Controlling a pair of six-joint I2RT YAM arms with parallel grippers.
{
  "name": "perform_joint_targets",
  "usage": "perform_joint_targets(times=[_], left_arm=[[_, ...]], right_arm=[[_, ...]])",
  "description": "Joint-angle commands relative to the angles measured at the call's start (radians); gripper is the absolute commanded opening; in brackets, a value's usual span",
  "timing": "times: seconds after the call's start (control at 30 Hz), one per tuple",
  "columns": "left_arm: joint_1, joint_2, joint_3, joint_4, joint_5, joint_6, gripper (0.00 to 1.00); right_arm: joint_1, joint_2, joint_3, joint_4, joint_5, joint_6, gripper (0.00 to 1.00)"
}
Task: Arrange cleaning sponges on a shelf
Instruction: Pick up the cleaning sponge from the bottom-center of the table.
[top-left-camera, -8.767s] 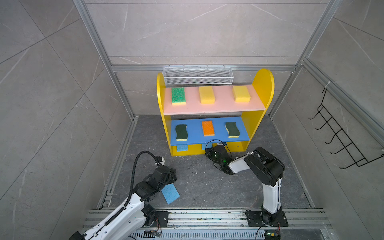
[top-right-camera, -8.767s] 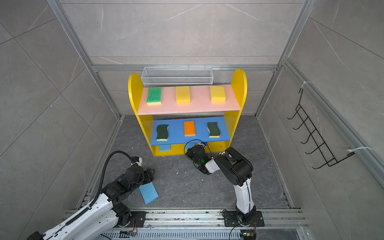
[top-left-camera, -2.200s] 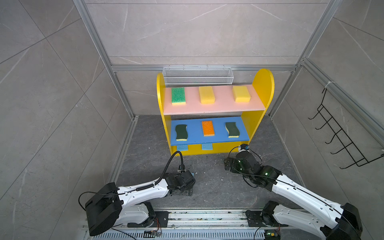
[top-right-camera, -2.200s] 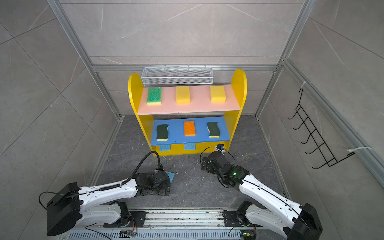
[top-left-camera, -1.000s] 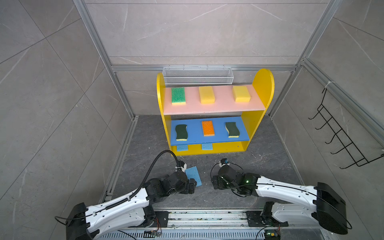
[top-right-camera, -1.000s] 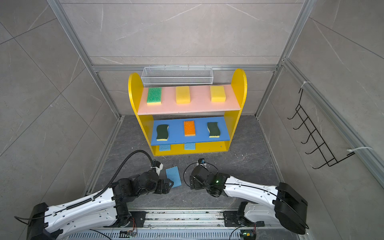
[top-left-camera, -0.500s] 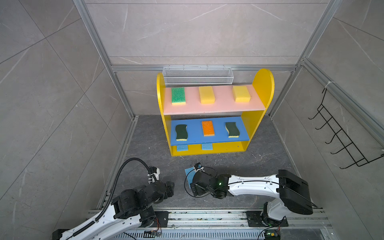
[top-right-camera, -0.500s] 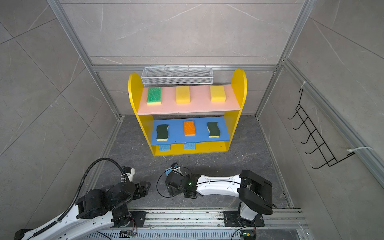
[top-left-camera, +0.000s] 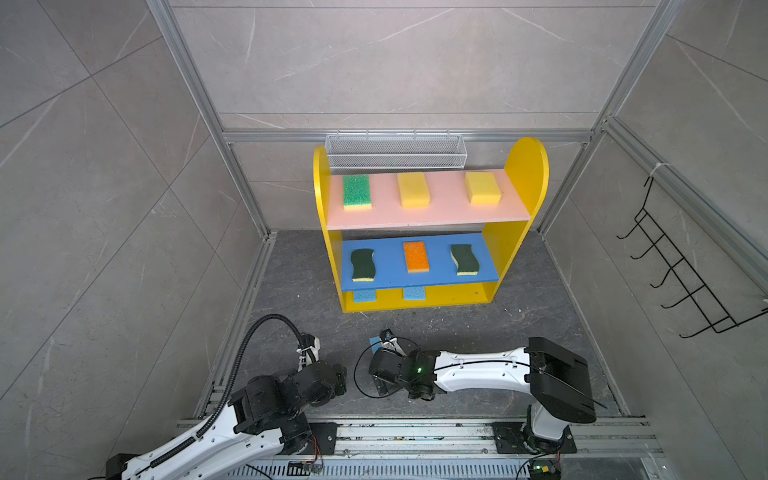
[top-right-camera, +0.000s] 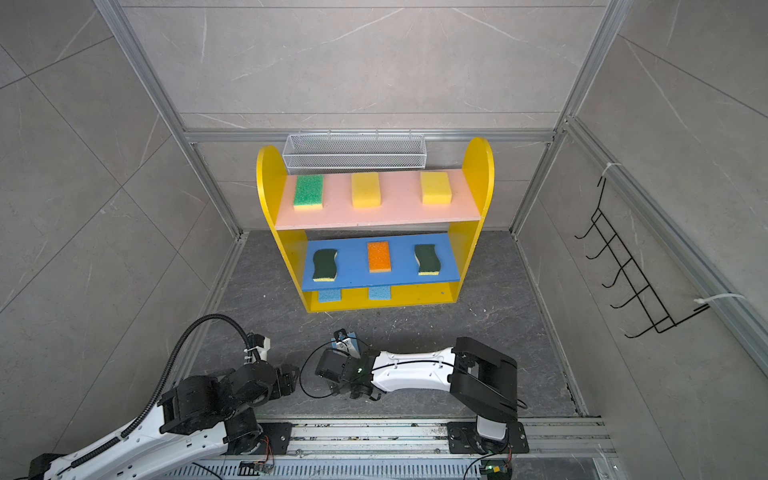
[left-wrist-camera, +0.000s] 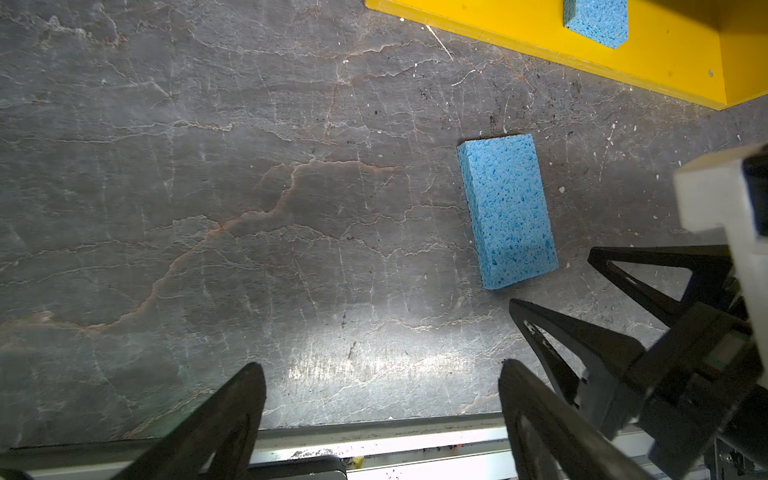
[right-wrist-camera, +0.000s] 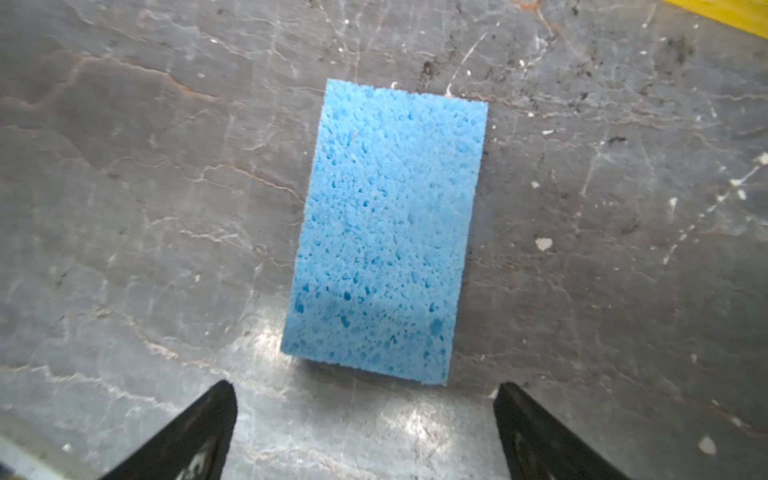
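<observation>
While the last sponge (right-wrist-camera: 386, 228) lies flat on the floor (right-wrist-camera: 124, 208), near of the shelf (top-left-camera: 525, 166) and well apart from it, my right gripper (right-wrist-camera: 363, 390) hangs over its near end. Jaws are spread wide, wider than the sponge, and nothing is held. My left gripper (left-wrist-camera: 380, 368) is also spread and empty, low at the near left, close beside the right one.

Shelf count: three sponges on the pink board (top-left-camera: 440, 212), three on the blue board (top-left-camera: 390, 274), two blue ones (top-left-camera: 365, 296) on the base (top-left-camera: 449, 293) at left and middle. The right part of the base is bare, so it is the likely slot.

Risks, as I judge them:
- The sponge is thin and flush with the floor. The tips may scrape stone or ride over the top and push it away.
- The tips sit short of the sponge. Closing on the near end alone would let it droop or swing.
- Soft foam: a hard squeeze buckles it and the grip slips.
- The gap under the blue board looks low. A high entry hits the board's edge, and a sideways one nudges the middle blue sponge.
- The arms are close together, so a wide swing could clip the left one.
</observation>
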Motion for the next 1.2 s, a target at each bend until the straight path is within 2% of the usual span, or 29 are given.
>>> perform_joint_targets(times=[0.0, 0.37, 0.87, 1.17], left_arm=[[0.003, 0.0, 0.03, 0.014, -0.014, 0.021, 0.9], [0.002, -0.012, 0.033, 0.007, -0.017, 0.023, 0.9], [0.004, 0.004, 0.043, 0.015, -0.02, 0.023, 0.91], [0.003, 0.033, 0.056, 0.029, -0.018, 0.024, 0.9]], right_arm=[[0.004, 0.04, 0.029, -0.047, 0.038, 0.037, 0.99], [0.004, 0.15, 0.092, -0.053, 0.001, 0.049, 0.99], [0.004, 0.157, 0.041, 0.004, 0.032, 0.1, 0.93], [0.0, 0.131, -0.014, 0.049, 0.101, 0.115, 0.78]])
